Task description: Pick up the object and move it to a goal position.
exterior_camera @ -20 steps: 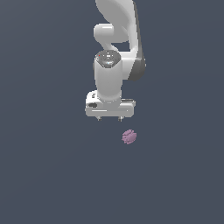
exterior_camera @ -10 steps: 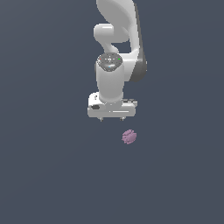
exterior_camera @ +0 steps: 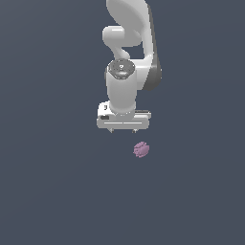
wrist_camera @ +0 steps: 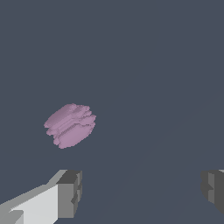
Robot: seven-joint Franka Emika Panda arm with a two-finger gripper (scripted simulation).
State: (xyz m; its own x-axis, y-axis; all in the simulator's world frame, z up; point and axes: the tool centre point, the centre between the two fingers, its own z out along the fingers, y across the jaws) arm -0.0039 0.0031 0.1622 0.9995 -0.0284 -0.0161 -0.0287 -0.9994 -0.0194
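None of the task is looking finished: the object [exterior_camera: 141,149], a small bumpy pinkish-purple blob, is lying on the dark floor [exterior_camera: 57,191], untouched. The gripper [exterior_camera: 123,130] is hanging apart from it, the blob sitting toward the exterior view's right of the fingertips. In the wrist view the fingers [wrist_camera: 70,192] are standing wide, nothing between them, with the blob [wrist_camera: 70,125] outside the gap. Aligning, descending, grasping and carrying to the goal are all remaining.
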